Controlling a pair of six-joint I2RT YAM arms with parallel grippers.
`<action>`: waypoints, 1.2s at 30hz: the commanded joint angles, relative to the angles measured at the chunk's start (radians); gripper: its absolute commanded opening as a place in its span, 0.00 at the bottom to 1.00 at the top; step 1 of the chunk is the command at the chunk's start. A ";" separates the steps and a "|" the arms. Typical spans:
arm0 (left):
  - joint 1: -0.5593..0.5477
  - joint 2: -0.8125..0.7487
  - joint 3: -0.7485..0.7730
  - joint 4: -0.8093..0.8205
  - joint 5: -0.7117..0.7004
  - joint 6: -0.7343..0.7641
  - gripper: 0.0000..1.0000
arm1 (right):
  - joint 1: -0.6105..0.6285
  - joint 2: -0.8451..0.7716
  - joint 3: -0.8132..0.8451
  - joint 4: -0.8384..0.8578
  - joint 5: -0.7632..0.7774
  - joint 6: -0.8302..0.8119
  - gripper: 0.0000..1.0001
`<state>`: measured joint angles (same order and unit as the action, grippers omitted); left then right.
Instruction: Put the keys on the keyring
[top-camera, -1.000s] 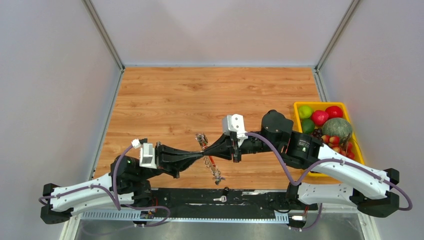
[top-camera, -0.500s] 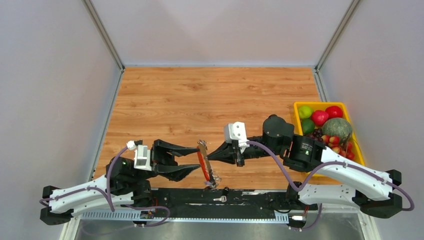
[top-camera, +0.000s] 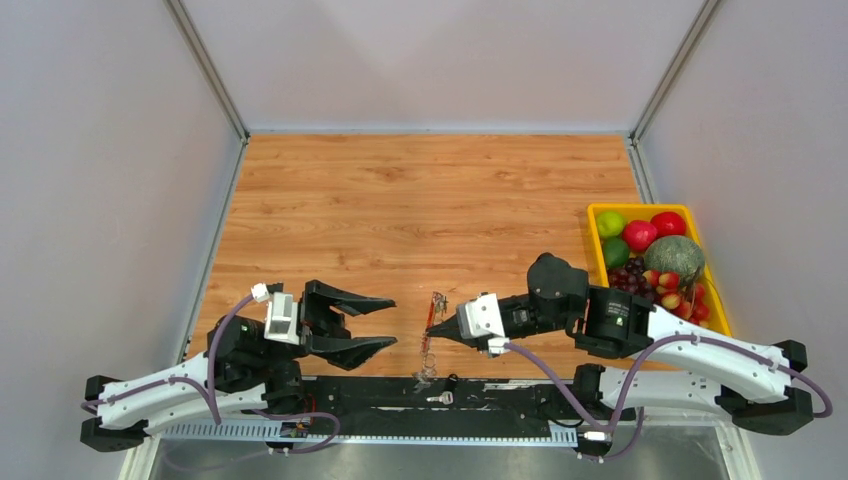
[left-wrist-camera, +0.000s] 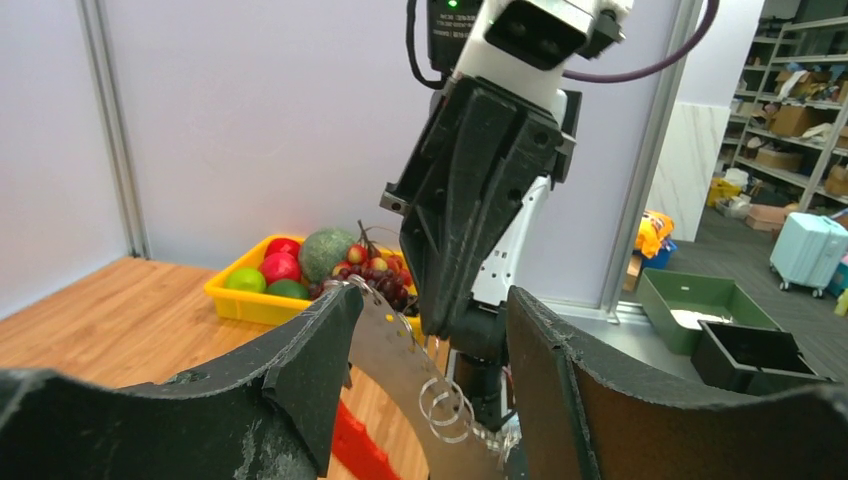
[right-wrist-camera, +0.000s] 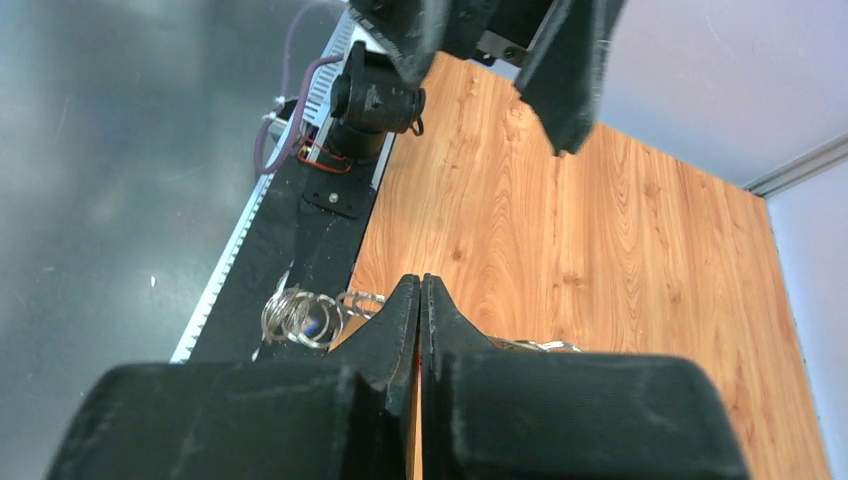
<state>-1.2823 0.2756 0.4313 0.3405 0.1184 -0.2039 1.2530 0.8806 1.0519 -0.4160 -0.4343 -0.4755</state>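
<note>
My right gripper (top-camera: 433, 329) is shut on the keyring (top-camera: 429, 315). The ring's red loop stands at the fingertips and its silvery chain (top-camera: 425, 368) hangs down toward the black base rail. In the right wrist view the closed gripper (right-wrist-camera: 420, 290) meets over the wood, with coiled silver rings (right-wrist-camera: 298, 315) just to its left. My left gripper (top-camera: 385, 322) is open, a short gap left of the keyring and not touching it. From the left wrist, the red loop (left-wrist-camera: 352, 452) and silver rings (left-wrist-camera: 447, 405) show between my spread fingers (left-wrist-camera: 305, 365). One small silver key (top-camera: 440, 398) lies on the rail.
A yellow tray (top-camera: 594, 213) of fruit sits at the right edge of the wooden table (top-camera: 420, 200), close behind my right arm. The black base rail (top-camera: 500, 395) runs along the near edge. Grey walls enclose the table on three sides.
My left gripper has opened, let go of the keyring and stayed about where it was. My right gripper has carried the keyring toward the near edge and slightly right.
</note>
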 joint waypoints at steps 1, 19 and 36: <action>0.000 -0.009 0.000 -0.003 -0.007 -0.015 0.66 | 0.062 -0.019 -0.020 0.054 0.061 -0.147 0.00; 0.000 -0.036 -0.045 -0.037 -0.011 -0.027 0.67 | 0.085 0.021 0.026 0.115 0.177 -0.037 0.00; -0.002 -0.039 -0.082 -0.101 -0.202 -0.059 0.73 | 0.035 0.034 -0.074 0.070 0.365 0.277 0.19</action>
<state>-1.2823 0.2302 0.3592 0.2619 0.0349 -0.2325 1.3048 0.9379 1.0241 -0.3584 -0.0853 -0.2955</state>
